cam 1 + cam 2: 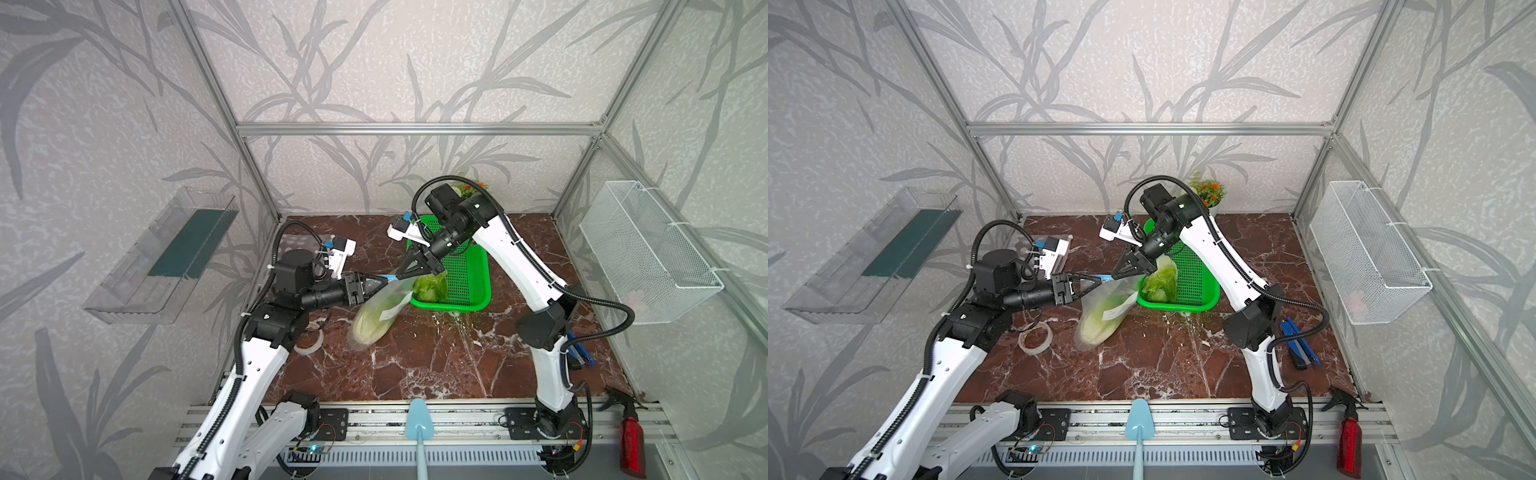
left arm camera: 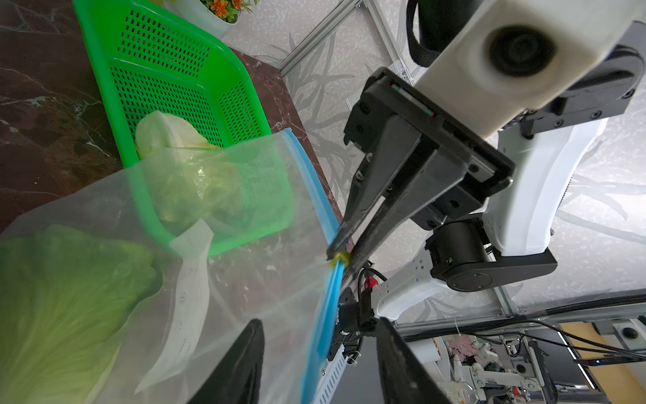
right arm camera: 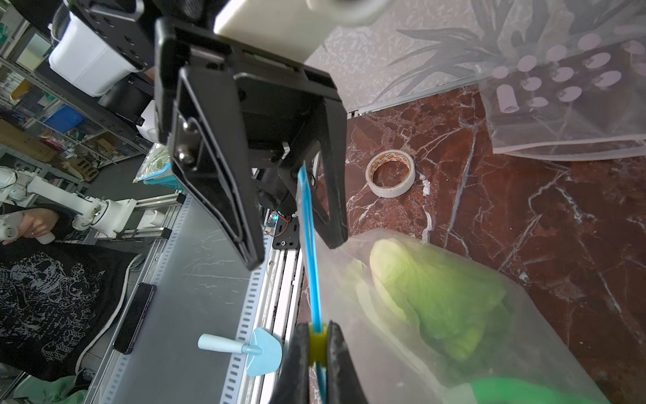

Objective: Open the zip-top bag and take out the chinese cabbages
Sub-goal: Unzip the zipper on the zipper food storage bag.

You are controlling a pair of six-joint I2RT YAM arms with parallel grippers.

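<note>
Pinching the small yellow plastic slider (image 2: 339, 257) on the blue zip strip (image 3: 309, 227), the right end effector (image 3: 318, 344) holds the clear zip-top plastic bag (image 1: 376, 311) up by its mouth. The left end effector (image 3: 295, 252) has its jaws parted, with the strip passing unclamped between them. One pale green chinese cabbage (image 1: 368, 328) lies inside the bag, down near the brown marble table (image 1: 436, 365). The other chinese cabbage (image 1: 430, 286) sits in the green perforated plastic basket (image 1: 451, 306) just behind.

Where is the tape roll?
In a top view the tape roll lies flat on the table's left side, between the left arm and the bag.
</note>
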